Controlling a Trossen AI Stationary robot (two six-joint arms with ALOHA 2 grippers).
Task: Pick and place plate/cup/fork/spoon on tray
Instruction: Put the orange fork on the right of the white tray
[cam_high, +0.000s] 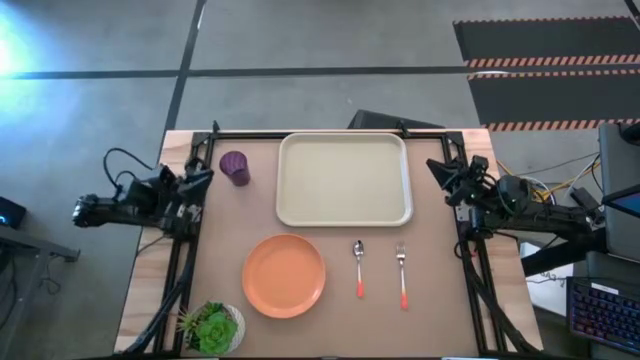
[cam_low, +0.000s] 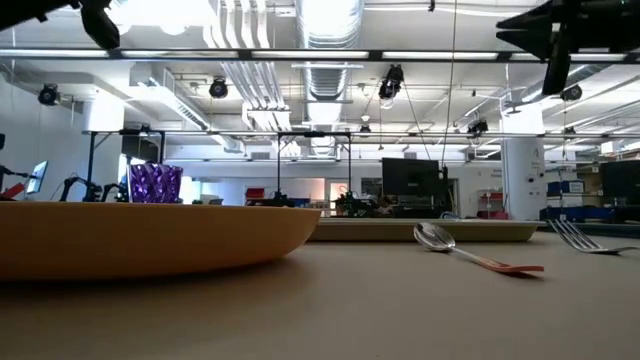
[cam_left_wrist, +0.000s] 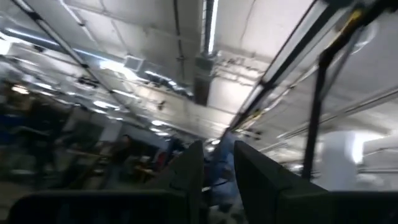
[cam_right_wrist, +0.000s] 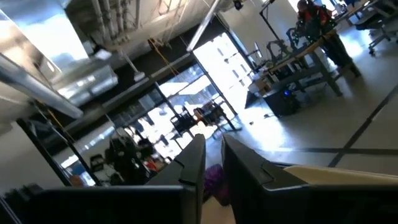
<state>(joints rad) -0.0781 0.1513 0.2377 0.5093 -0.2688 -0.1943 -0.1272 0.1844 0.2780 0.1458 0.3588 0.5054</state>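
The cream tray (cam_high: 345, 178) lies at the table's far middle. The purple cup (cam_high: 235, 167) stands upright to the left of it. The orange plate (cam_high: 284, 275) lies flat near the front. To the plate's right lie the spoon (cam_high: 359, 268) and the fork (cam_high: 402, 275), their orange-red handles toward the near edge. My left gripper (cam_high: 205, 178) is moving at the table's left edge, raised and beside the cup. My right gripper (cam_high: 440, 170) is moving at the right edge, beside the tray. In each wrist view the fingers (cam_left_wrist: 217, 168) (cam_right_wrist: 213, 163) stand close together and hold nothing.
A white pot with a green plant (cam_high: 213, 327) stands at the near left corner. Black frame rails (cam_high: 180, 260) run along the table's left and right edges. Bare table shows between the tray and the plate. A person stands in the room far behind (cam_right_wrist: 317, 25).
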